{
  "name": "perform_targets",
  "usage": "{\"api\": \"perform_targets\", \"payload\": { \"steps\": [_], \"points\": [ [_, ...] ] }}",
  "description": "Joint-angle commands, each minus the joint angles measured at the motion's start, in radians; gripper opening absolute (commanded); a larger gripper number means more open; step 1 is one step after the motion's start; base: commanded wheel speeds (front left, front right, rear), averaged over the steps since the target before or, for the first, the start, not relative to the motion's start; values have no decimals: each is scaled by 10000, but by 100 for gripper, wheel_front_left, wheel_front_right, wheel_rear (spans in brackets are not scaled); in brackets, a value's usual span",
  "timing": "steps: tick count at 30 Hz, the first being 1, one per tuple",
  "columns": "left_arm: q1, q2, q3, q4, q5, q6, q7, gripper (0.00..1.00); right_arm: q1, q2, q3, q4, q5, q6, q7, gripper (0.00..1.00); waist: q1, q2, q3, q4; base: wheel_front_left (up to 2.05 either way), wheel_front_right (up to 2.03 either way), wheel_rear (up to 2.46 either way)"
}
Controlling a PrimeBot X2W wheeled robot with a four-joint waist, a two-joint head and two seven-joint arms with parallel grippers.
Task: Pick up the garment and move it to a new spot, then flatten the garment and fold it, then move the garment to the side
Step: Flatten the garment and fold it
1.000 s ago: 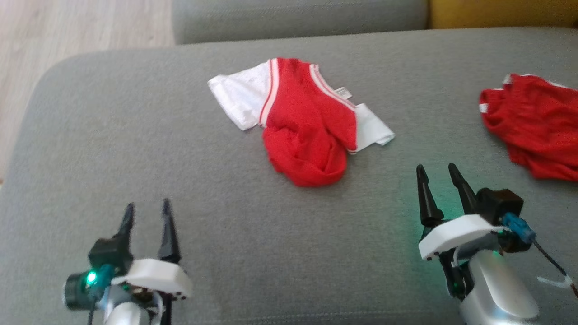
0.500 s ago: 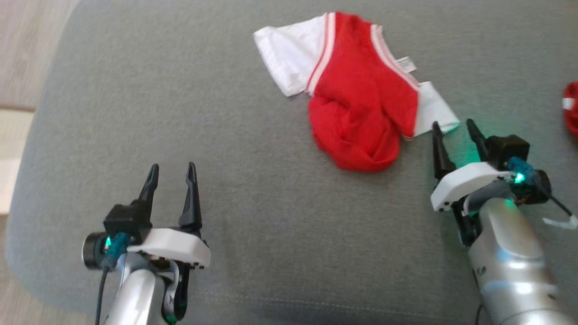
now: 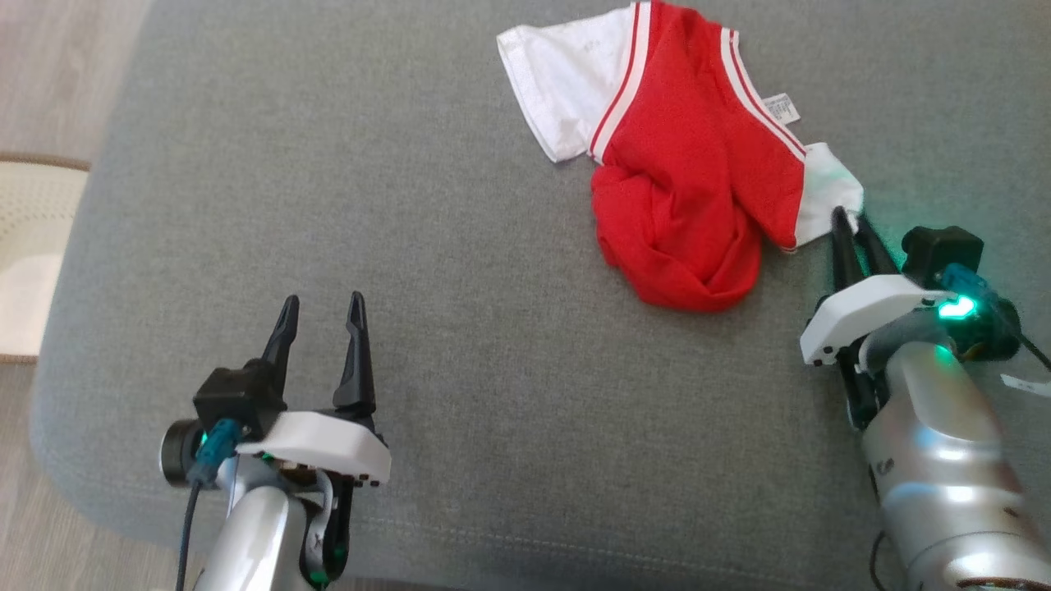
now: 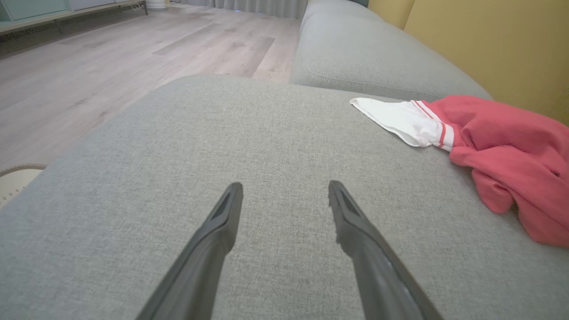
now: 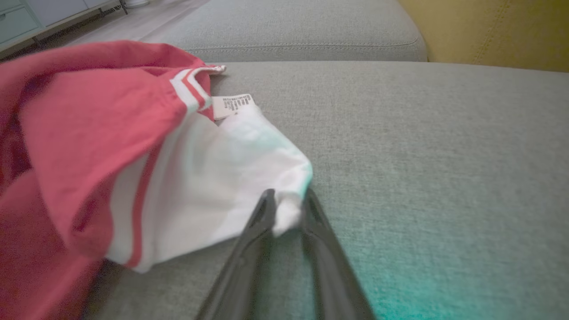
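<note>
The garment point(image 3: 698, 164), a red shirt with white striped sleeves, lies crumpled on the grey sofa cushion point(image 3: 410, 205) at the upper right of the head view. My right gripper point(image 3: 850, 220) sits at its near right white sleeve, fingers drawn close together. From the right wrist, the garment point(image 5: 89, 133) has a corner of that white sleeve pinched between the two fingers of the right gripper point(image 5: 289, 195). My left gripper point(image 3: 323, 300) stands open over bare cushion, well left of the shirt. Its wrist view shows the left gripper point(image 4: 285, 184) holding nothing, with the garment point(image 4: 511, 146) off to the right.
Wooden floor point(image 3: 57, 74) runs along the cushion's left edge, with a cream basket point(image 3: 33, 213) beside it. A second grey cushion point(image 4: 355, 49) and a yellow backrest point(image 4: 489, 44) lie beyond the shirt. Bare cushion stretches across the left and near side.
The head camera has shifted. My right gripper has advanced to the white sleeve and closed from wide open onto its corner. The left gripper stays open.
</note>
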Motion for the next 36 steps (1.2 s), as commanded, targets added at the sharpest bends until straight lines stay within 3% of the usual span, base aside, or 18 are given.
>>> {"api": "perform_targets", "payload": {
  "steps": [1,9,17,23,30,36],
  "points": [
    [-234,156,284,-182,-57,4,-53,100,5,46,314,-131,314,-9,8,0,-1,0,-299,2,0,0,0],
    [273,156,334,-40,-230,138,-53,100,-173,49,1125,-1658,1510,-9,8,0,-1,0,-1433,-384,0,0,0],
    [764,156,360,34,-284,195,-53,100,-1420,-312,1904,-3403,2568,-9,8,0,-1,0,-2062,-1010,0,0,0],
    [973,156,228,162,-352,169,-53,100,-2527,-730,3474,-3907,3219,-9,274,0,-1,0,-2515,-1066,0,0,0],
    [1095,156,-222,263,-587,164,-53,100,-3664,-219,5995,-4092,4557,-9,865,0,-1,0,-2758,-351,0,0,0],
    [1169,156,-836,397,-766,112,-53,100,-5035,39,7077,-3591,5206,-9,378,0,-1,0,-2833,845,0,0,0]
  ]
}}
